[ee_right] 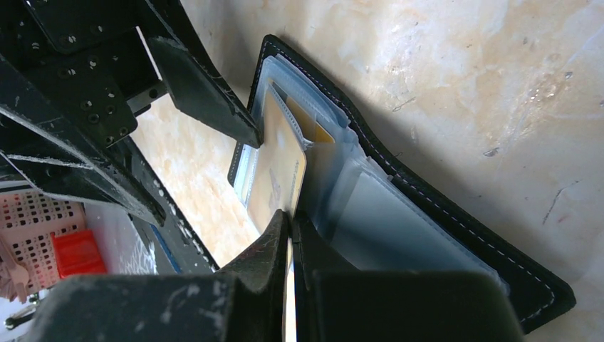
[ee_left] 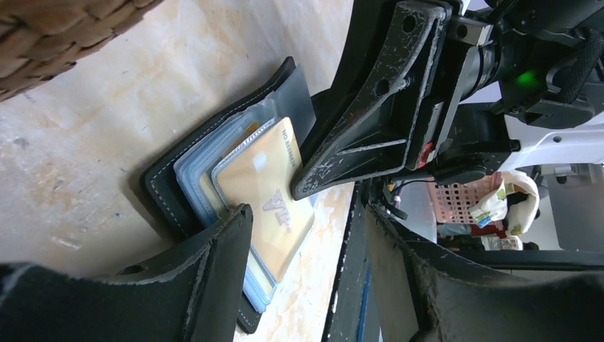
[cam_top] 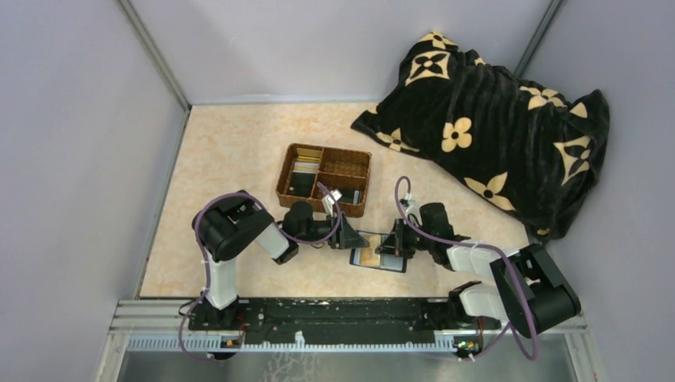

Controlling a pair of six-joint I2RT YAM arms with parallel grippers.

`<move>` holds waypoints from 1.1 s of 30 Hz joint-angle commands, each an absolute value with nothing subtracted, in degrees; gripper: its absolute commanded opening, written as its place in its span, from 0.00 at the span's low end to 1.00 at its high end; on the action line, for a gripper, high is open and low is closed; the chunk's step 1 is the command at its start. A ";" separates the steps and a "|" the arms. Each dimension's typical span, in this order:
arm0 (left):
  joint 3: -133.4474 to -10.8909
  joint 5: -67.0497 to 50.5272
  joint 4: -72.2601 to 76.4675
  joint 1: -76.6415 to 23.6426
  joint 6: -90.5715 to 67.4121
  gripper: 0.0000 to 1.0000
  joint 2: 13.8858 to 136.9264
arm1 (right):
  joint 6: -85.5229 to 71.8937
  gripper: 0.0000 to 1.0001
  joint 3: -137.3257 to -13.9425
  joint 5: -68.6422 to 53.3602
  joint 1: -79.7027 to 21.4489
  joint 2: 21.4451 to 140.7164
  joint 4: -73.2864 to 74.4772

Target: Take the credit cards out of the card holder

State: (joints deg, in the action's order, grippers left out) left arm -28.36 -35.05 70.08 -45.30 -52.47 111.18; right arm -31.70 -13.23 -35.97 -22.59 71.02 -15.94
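The black card holder (cam_top: 380,258) lies open on the table between both arms, its clear grey sleeves (ee_right: 370,214) showing. A gold credit card (ee_left: 267,192) sticks partway out of a sleeve. My right gripper (ee_right: 290,217) is shut on that card's edge, and the thin card (ee_right: 281,171) shows between its fingers. My left gripper (ee_left: 308,210) is open, with one fingertip (ee_left: 238,221) resting on the holder's sleeves beside the card and the other off to the side. In the top view the left gripper (cam_top: 348,236) meets the holder's left edge and the right gripper (cam_top: 396,241) is over its middle.
A brown wicker divided tray (cam_top: 350,169) stands just behind the holder, with cards in its left compartments; its corner (ee_left: 57,35) shows in the left wrist view. A black blanket with cream flowers (cam_top: 493,127) fills the back right. Grey walls close in both sides.
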 commanded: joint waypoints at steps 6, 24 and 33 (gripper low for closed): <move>-29.33 -34.87 72.56 -45.79 -53.40 0.65 113.19 | -30.59 0.05 -13.99 -34.26 -22.34 69.36 -14.93; -31.18 -34.08 69.00 -45.61 -54.14 0.64 115.65 | -28.98 0.00 -13.02 -29.45 -21.01 59.81 -4.58; -31.37 -34.18 69.08 -45.52 -54.39 0.64 116.47 | -29.34 0.04 -12.51 -29.17 -20.20 57.53 -3.60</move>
State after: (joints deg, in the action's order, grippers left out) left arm -31.07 -35.11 70.85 -45.56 -54.85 114.59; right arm -30.94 -13.10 -30.74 -21.32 59.66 -3.46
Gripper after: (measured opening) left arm 0.639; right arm 0.044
